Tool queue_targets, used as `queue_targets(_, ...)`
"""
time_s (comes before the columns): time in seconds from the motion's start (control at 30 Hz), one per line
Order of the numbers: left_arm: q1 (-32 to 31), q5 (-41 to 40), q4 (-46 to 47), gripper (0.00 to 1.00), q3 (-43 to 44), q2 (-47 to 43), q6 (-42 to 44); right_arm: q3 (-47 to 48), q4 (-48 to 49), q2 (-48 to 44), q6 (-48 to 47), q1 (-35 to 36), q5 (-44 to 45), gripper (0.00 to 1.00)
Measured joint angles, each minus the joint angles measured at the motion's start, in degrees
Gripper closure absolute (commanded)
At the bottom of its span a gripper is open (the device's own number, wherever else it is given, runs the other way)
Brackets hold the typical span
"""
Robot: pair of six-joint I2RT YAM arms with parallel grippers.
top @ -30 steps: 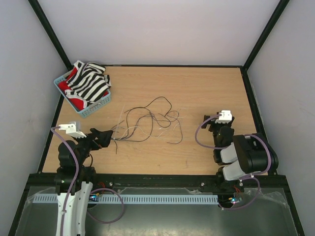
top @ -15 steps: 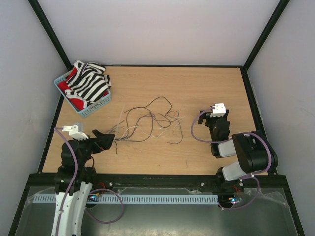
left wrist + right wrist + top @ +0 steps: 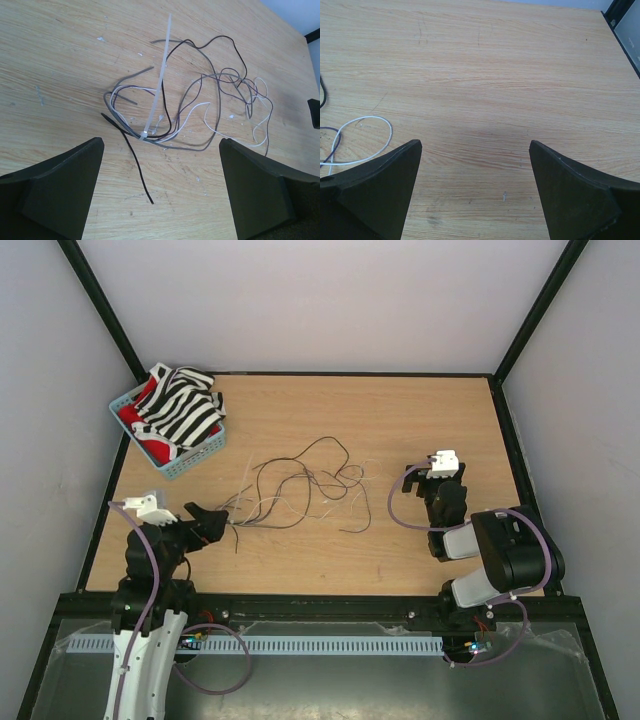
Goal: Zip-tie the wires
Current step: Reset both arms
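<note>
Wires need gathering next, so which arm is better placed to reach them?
Probably left: its open left gripper points at the wires' near end; the right gripper, also open, faces mostly bare table.

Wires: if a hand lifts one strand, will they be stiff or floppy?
Probably floppy: the wires lie in loose, curling loops. Very thin, so likely light. The zip tie seems to bind them, so they'd drag together.

Bright, even light; soft shadows, sharp focus.
</note>
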Motion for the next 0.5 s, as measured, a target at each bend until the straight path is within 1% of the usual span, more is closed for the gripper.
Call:
queue_targets(0.3,-0.1,-4.4,-0.6,0.00,0.0,0.0,0.3,0.0,0.0,0.0,0.0,0.0,0.0,0.01)
queue_targets(0.5,-0.2,-5.8,-1.3,0.00,0.0,0.0,0.2,0.0,0.0,0.0,0.0,0.0,0.0,0.01)
